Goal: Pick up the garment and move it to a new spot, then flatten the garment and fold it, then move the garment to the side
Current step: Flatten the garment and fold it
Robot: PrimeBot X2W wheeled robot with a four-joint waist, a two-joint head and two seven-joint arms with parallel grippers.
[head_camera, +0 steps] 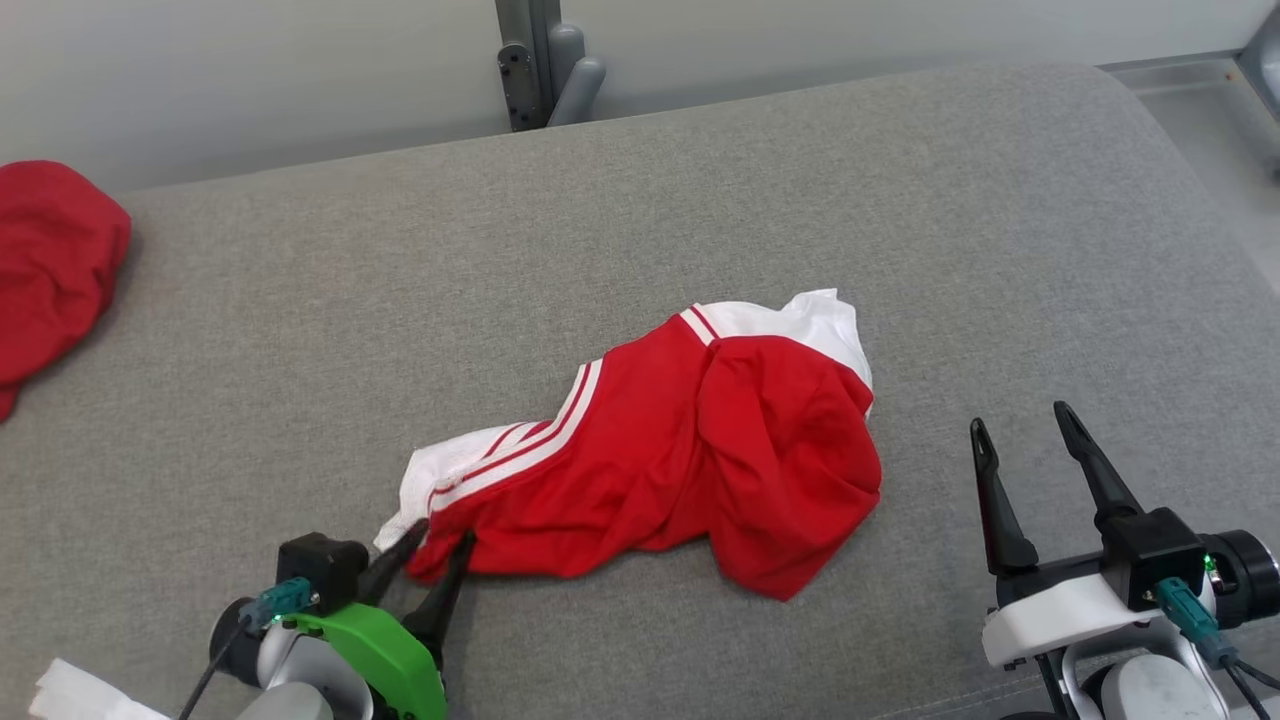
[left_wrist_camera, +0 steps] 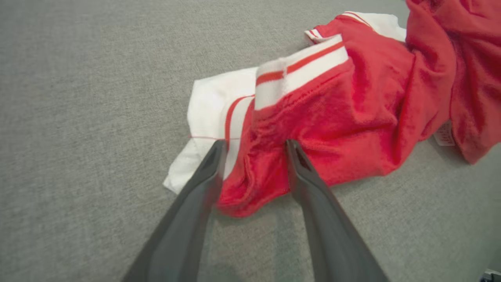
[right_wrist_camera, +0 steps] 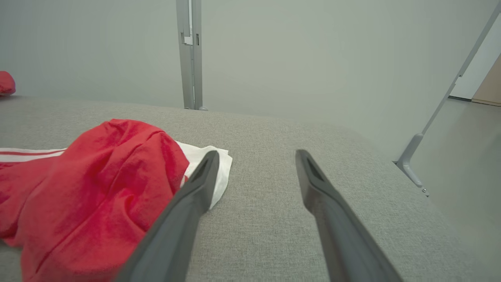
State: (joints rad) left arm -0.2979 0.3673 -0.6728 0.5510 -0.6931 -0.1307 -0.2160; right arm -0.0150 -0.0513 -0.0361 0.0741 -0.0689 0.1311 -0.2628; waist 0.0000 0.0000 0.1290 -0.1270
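Note:
A crumpled red garment (head_camera: 680,450) with white panels and red-and-white stripes lies in the middle of the grey padded surface (head_camera: 300,330). My left gripper (head_camera: 444,532) is at its near-left corner. Its jaws stand apart, straddling a bunched fold of the red cloth next to the white corner, as the left wrist view shows at the garment (left_wrist_camera: 332,102) and gripper (left_wrist_camera: 256,143). My right gripper (head_camera: 1020,417) hovers open and empty to the right of the garment (right_wrist_camera: 98,184), fingers pointing away from me; in its wrist view the right gripper (right_wrist_camera: 257,152) is over bare surface.
Another red cloth (head_camera: 50,270) lies at the far left edge. A white crumpled thing (head_camera: 70,695) sits at the bottom left corner. A grey metal post (head_camera: 540,60) stands behind the surface. The surface rounds off at the right, with floor (right_wrist_camera: 462,156) beyond.

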